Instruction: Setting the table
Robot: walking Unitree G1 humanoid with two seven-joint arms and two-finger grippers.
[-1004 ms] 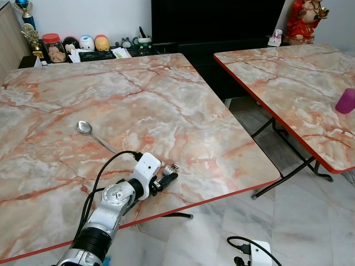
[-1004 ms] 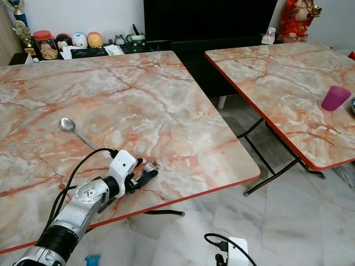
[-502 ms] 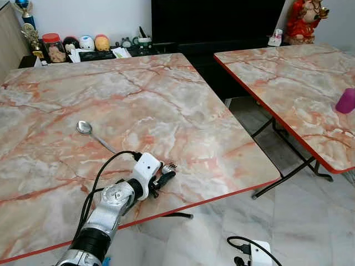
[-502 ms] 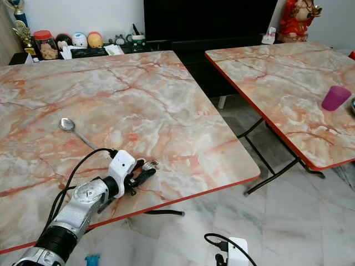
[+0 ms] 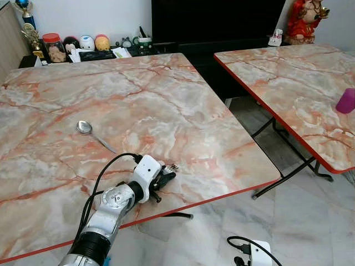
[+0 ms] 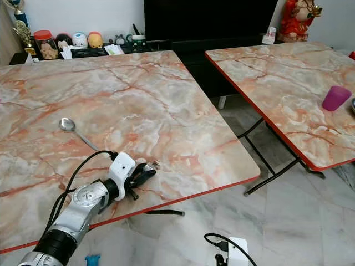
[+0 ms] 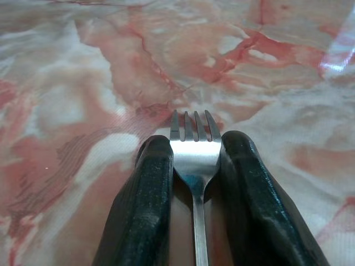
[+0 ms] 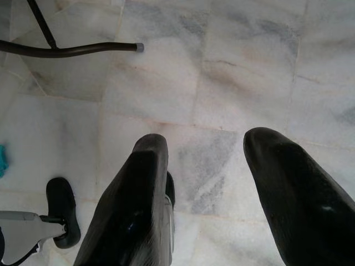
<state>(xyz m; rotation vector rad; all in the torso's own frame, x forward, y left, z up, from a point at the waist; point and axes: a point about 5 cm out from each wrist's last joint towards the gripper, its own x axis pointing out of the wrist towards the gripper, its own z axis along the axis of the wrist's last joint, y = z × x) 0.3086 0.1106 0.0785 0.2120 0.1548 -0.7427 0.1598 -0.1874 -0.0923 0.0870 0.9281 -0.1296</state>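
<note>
Near the front edge of the red-rimmed pink marble table (image 5: pixel 233 138), the left gripper (image 5: pixel 165 179) pinches a silver steel fork (image 7: pixel 194 148), tines pointing away along the fingers (low over the marble). Farther back-left lies a silver spoon (image 5: pixel 93 134). The right gripper (image 8: pixel 208 194) hangs spread above the floor.

Spoon (image 5: pixel 84 128) on table (image 5: pixel 166 94), fork (image 5: pixel 171 167) near front edge, to spoon's right.

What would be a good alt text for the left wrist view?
The left tool is shut on a silver fork, its two black fingers gripping the fork's neck. The tines point forward, low over the pink marble-patterned table.
</note>
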